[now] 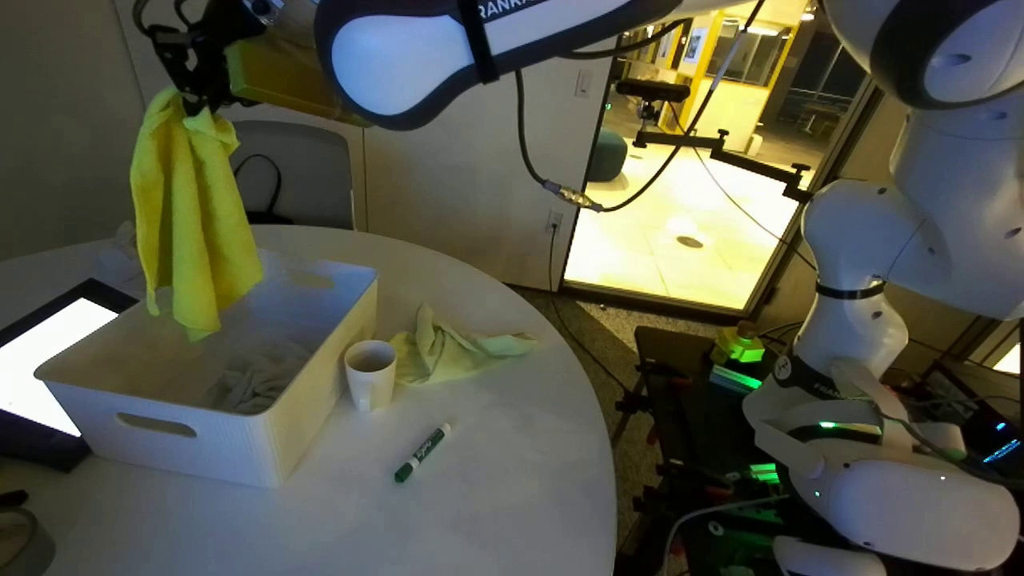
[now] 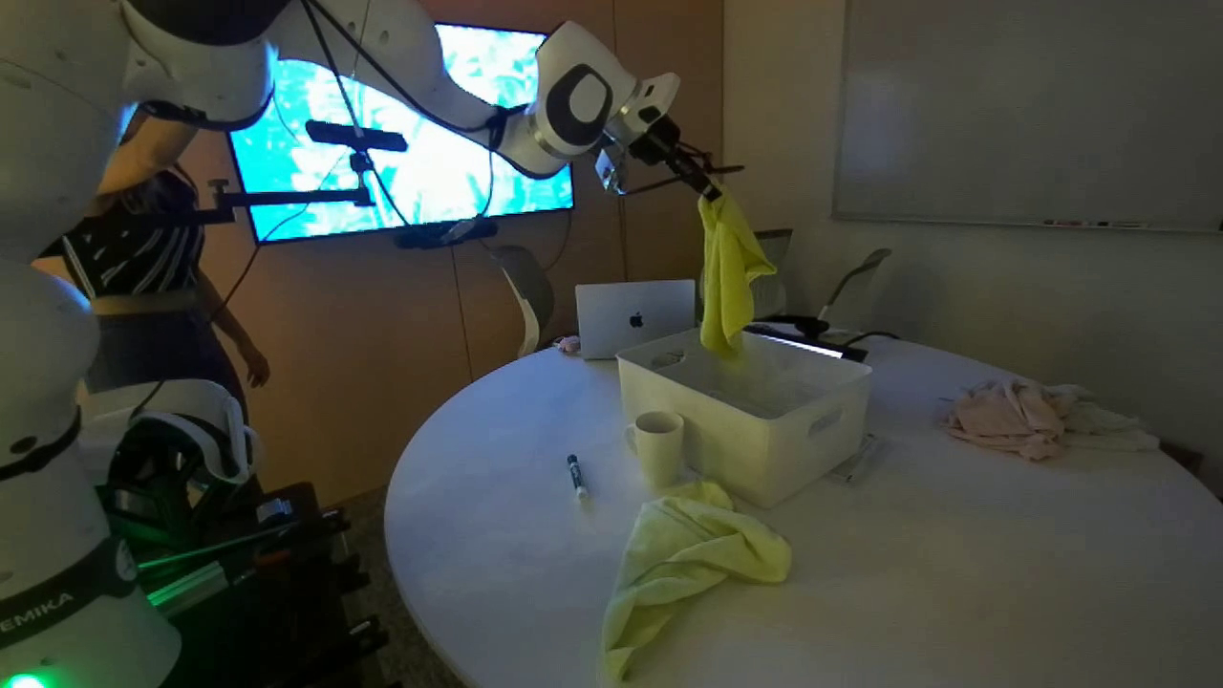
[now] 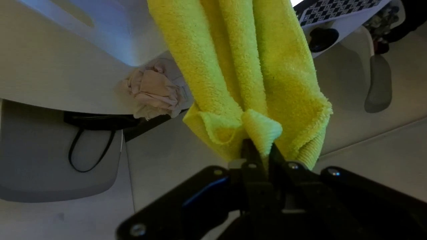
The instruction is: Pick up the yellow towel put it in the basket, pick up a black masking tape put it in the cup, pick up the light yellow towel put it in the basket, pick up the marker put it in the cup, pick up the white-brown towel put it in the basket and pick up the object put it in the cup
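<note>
Towel (image 1: 192,212) over basket (image 1: 232,450), cup (image 1: 371,384) alongside, marker (image 1: 423,453) nearby

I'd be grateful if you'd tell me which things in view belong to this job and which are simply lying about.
For the job:
yellow towel, hanging from the tool
light yellow towel, near the cup
marker
basket

Just about the place:
laptop
lit screen beside the basket
gray chair

An office meeting room — whiteboard (image 2: 1032,115), wall screen (image 2: 439,167), round table (image 2: 955,564).

Arm (image 2: 392,48) outstretched, wrist (image 2: 576,103) angled downward, fingers (image 3: 251,155) clamped
</note>
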